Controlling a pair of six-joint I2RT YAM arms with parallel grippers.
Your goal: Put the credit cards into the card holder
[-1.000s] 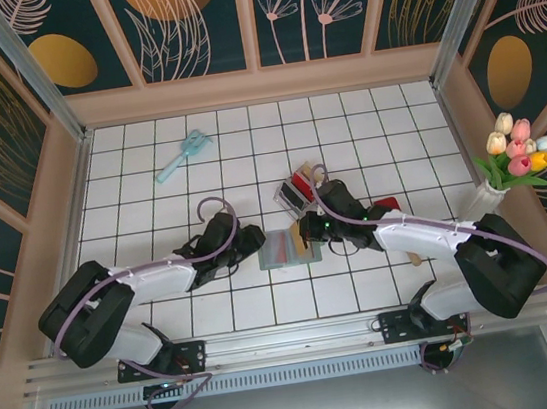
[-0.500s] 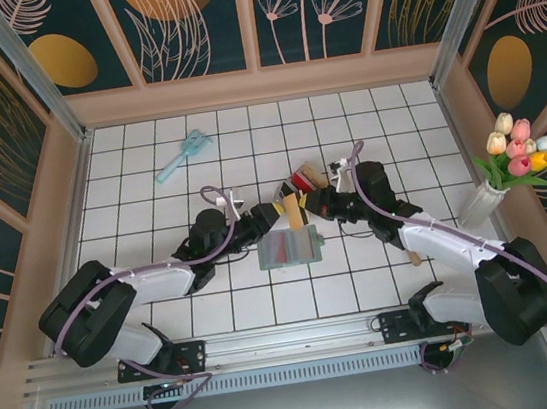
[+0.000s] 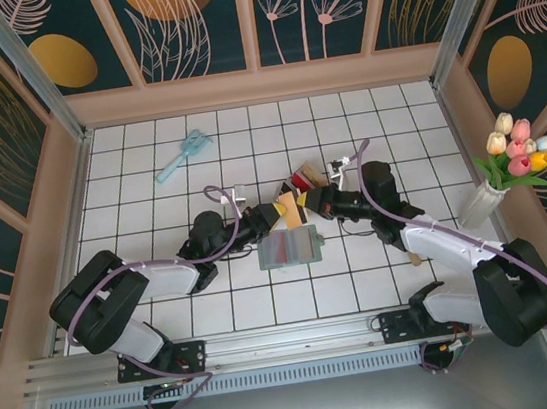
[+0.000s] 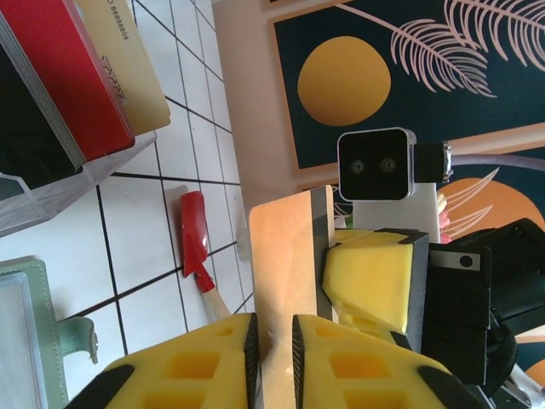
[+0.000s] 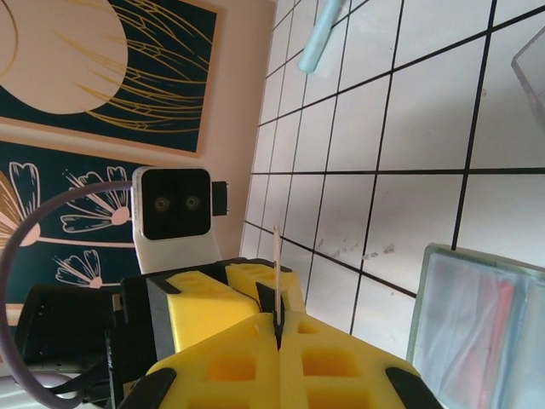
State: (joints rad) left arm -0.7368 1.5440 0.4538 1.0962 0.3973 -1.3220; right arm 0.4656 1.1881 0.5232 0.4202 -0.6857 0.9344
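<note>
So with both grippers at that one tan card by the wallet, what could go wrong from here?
1. The left gripper is closing on the tan-orange card that the right gripper pinches. If either arm pulls before the other lets go, the card could bend or slip out.
2. The right gripper holds it only near an edge, so it may twist and drop wide of the open card holder.

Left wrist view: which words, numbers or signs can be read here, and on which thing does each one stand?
On the tan card in the clear box: a row of raised characters and a short line of print, both too small and blurred to read.
On the red card: no text visible.
On the tan-orange card: the face that shows is blank.
Nothing else carries readable text.
</note>
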